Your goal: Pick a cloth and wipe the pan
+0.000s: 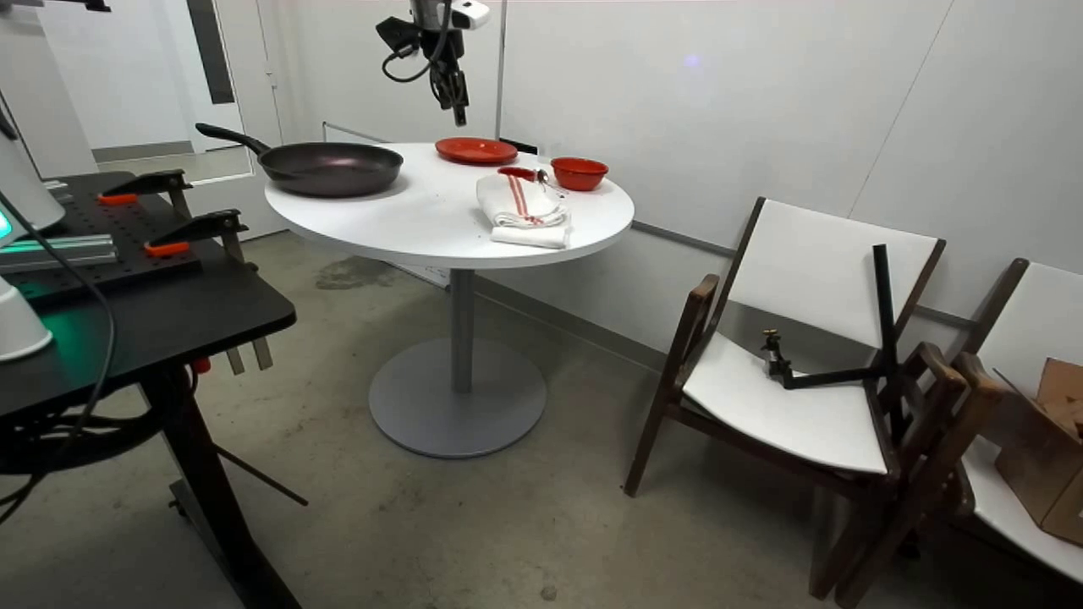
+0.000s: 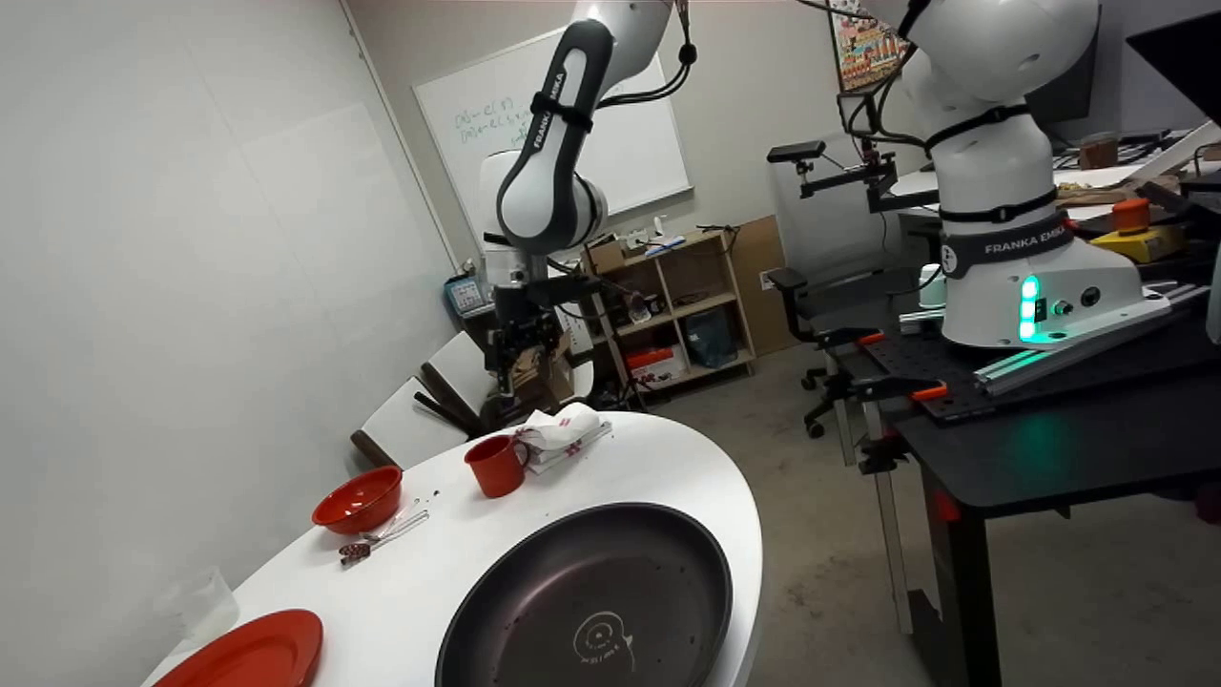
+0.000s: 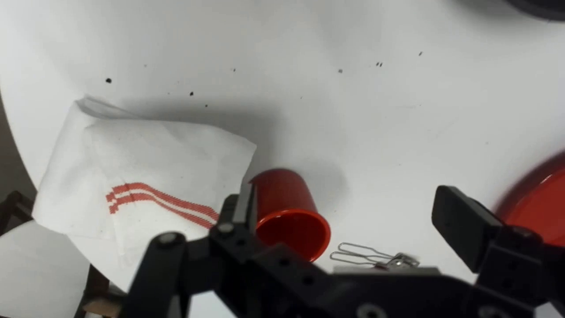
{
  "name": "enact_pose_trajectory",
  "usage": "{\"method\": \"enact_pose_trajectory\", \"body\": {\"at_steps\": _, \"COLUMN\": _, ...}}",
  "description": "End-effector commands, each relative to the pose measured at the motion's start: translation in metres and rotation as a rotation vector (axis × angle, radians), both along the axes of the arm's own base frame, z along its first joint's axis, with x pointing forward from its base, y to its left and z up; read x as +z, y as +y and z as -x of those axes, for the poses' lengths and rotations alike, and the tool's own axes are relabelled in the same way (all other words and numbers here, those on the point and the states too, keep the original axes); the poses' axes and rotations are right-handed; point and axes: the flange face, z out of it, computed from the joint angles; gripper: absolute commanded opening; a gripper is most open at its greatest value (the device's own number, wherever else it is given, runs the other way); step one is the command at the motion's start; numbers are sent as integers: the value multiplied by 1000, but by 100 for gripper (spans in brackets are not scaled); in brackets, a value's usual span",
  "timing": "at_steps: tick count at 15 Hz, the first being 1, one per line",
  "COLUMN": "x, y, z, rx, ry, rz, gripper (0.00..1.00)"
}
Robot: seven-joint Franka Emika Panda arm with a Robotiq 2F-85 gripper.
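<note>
A folded whitish cloth (image 1: 520,203) with red stripes lies on the round white table. It fills the left of the wrist view, the cloth's (image 3: 167,150) near edge beside a red mug. The black pan (image 2: 582,582) rests at another part of the table, its long handle showing in an exterior view; only a dark edge of the pan (image 3: 545,6) enters the wrist view's top right corner. My gripper (image 1: 459,114) hangs in the air over the table, pointing down. Seen from the wrist, the gripper (image 3: 344,201) is open wide, nothing held; its left finger overlaps the red mug in the picture.
The red mug (image 2: 494,468) stands close to the cloth. A red bowl (image 1: 579,175), metal utensils (image 2: 391,536) and a red plate (image 1: 476,150) share the table. Small dark crumbs dot the tabletop (image 3: 309,88). A white wall (image 1: 761,101) rises behind, with chairs (image 1: 787,406) nearby.
</note>
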Motion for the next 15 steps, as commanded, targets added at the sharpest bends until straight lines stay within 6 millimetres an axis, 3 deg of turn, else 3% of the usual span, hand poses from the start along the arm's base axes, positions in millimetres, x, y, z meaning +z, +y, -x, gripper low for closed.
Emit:
{"method": "enact_pose_trajectory", "body": {"at_steps": 1, "x": 23, "y": 17, "z": 56, "rx": 119, "ry": -2, "rz": -22, "gripper": 100}}
{"method": "enact_pose_trajectory", "body": {"at_steps": 9, "x": 32, "y": 35, "z": 136, "rx": 300, "ry": 64, "rz": -31, "gripper": 100}}
{"method": "enact_pose_trajectory", "body": {"at_steps": 10, "x": 25, "y": 36, "z": 114, "rx": 261, "ry": 58, "rz": -25, "gripper": 100}}
{"method": "enact_pose_trajectory", "body": {"at_steps": 15, "x": 25, "y": 35, "z": 117, "rx": 264, "ry": 61, "rz": -23, "gripper": 100}}
